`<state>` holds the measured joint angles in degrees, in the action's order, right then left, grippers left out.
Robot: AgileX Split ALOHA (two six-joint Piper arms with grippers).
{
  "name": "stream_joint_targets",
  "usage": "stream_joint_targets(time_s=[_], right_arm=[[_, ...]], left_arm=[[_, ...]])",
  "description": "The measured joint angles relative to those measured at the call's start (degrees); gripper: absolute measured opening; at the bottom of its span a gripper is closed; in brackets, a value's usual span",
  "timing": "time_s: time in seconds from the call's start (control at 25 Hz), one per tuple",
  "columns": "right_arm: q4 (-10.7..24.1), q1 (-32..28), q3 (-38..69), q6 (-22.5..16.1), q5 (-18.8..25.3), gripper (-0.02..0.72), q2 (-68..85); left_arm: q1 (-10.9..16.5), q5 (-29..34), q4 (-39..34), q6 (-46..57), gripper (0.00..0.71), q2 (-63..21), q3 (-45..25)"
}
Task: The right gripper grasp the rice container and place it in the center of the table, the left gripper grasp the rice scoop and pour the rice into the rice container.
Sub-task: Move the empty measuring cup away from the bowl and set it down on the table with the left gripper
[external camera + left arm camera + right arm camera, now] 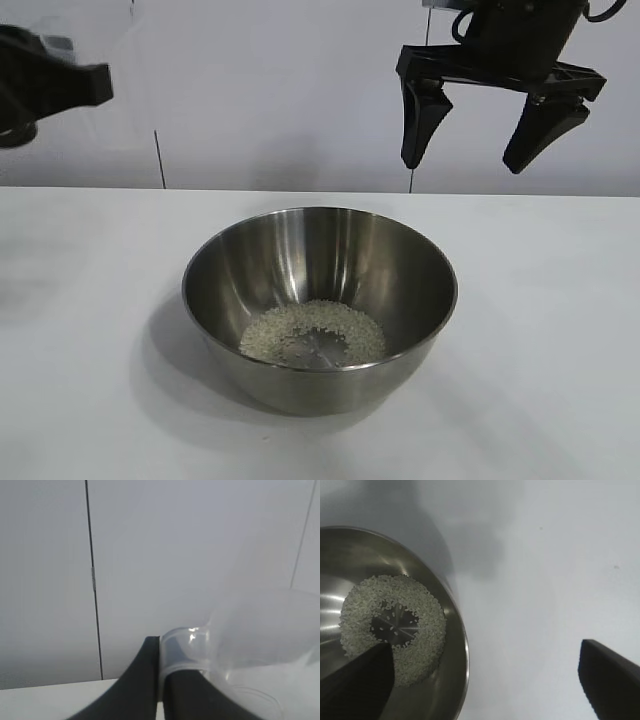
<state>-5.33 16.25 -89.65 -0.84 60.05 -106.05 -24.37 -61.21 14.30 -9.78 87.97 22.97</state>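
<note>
Here, rice [313, 333] is seen ringed inside the bowl [400, 270] on the table [560, 330]; the scoop [190, 650] is pinched by the left gripper [161, 680]. The right gripper [492, 125] is held spread above the bowl.

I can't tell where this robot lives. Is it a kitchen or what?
Probably a robot test room, not a kitchen. The table is bare and white, the wall behind is blank panels, and only a steel bowl of rice sits under a gripper.

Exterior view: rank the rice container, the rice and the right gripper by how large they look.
1. rice container, clearly the largest.
2. right gripper, jaws spread wide, hanging above the bowl's right side.
3. rice, a ring on the bowl's floor.
</note>
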Motion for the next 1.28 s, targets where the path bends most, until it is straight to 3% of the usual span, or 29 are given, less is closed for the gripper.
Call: stream_joint_targets(time_s=[0.12,0.24,0.6,1.28], right_arm=[[0.0,0.0,0.0,0.0,0.0,0.694,0.0],[-0.1,0.0,0.0,0.0,0.0,0.694,0.0],[-0.3,0.0,0.0,0.0,0.0,0.694,0.0],[-0.3,0.0,0.0,0.0,-0.3,0.694,0.0]], left_arm=[[4.7,0.0,-5.2,2.6,0.003,2.0,-2.1],[6.5,-2.0,-11.0,2.9,0.003,7.2,-2.4],[6.8,-3.5,-12.5,3.0,0.003,22.5,1.7],[6.8,-4.2,-10.6,1.9,0.004,31.0,5.6]])
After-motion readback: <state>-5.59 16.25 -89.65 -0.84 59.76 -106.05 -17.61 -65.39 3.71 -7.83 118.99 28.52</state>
